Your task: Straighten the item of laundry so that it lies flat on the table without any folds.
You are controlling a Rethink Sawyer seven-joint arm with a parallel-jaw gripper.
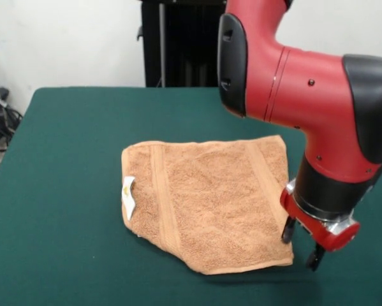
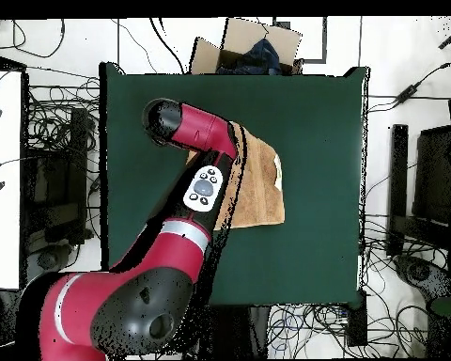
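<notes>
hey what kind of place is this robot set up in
Most likely a robotics lab or test room. A red arm works over a green cloth-covered table holding a towel, with cables spread over the floor and a cardboard box beside it.

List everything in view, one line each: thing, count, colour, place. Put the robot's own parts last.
towel: one, tan-orange, mid-table, its edges uneven, not fully flat.
label: one, white with yellow print, on the towel's left edge in the front view.
table: one, dark green cloth cover, under the towel.
cardboard box: one, brown, holding something dark, past the table's top edge in the overhead view.
cables: many, black, on the floor around the table.
arm: one, red and black, over the towel's right side in the front view.
hand: one, red with black fingers, open, at the towel's near right corner.
</notes>
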